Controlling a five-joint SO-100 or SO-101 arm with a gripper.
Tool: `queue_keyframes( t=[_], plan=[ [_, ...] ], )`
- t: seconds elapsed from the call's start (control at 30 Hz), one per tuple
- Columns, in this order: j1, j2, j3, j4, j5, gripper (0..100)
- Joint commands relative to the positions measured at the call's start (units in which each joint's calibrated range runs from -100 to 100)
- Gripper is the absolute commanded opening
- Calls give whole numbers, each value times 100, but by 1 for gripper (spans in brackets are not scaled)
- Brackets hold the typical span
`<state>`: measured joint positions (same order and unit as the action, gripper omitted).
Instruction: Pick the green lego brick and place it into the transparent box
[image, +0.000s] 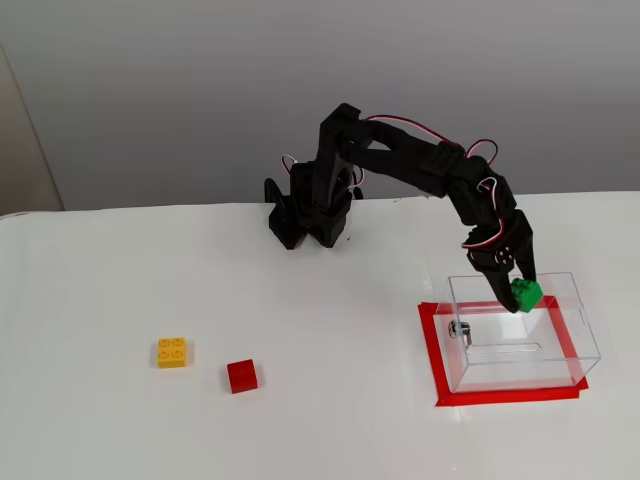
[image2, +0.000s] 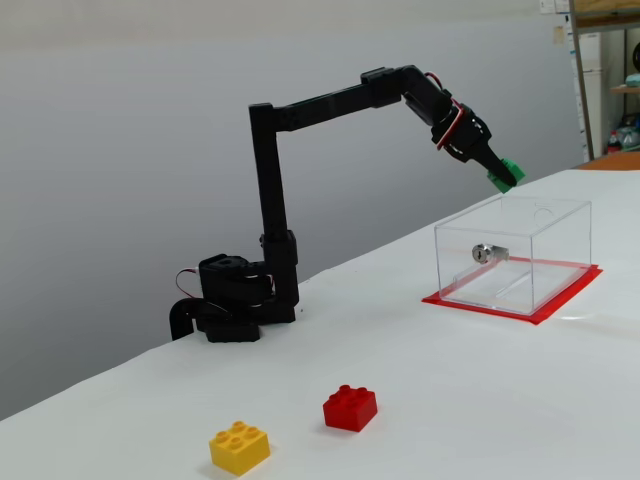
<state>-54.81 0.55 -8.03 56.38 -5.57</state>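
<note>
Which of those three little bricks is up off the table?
The small green plastic brick, pinched in the black tool above the clear box. The yellow brick and red brick lie on the table.

The green lego brick (image: 525, 294) is bright green, the gripper (image: 517, 297) black, the transparent box (image: 520, 345) clear on a red mat (image: 435, 350). Yellow brick (image: 171, 352), red brick (image: 241, 376), white worktop (image: 300, 320).

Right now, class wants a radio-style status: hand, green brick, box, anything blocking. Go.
Hand shut on green lego brick, above transparent box. Brick not yet released. Nothing in the way; yellow brick and red brick far off.
</note>
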Motion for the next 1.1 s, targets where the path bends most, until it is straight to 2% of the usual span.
queue_keyframes(
  t=[0.0, 0.07, 0.17, 0.5, 0.73, 0.9, 1.07],
  plan=[
    [-46, -25, -191, -68, -12, 28],
    [-61, -25, -191, -68, -2, 32],
    [-98, -25, -191, -68, -7, 32],
    [-90, -42, -191, -68, -12, 22],
    [-2, -127, -191, -16, 25, 5],
    [154, -229, -191, 27, 92, 5],
    [449, -585, -182, 27, 458, 5]
  ],
)
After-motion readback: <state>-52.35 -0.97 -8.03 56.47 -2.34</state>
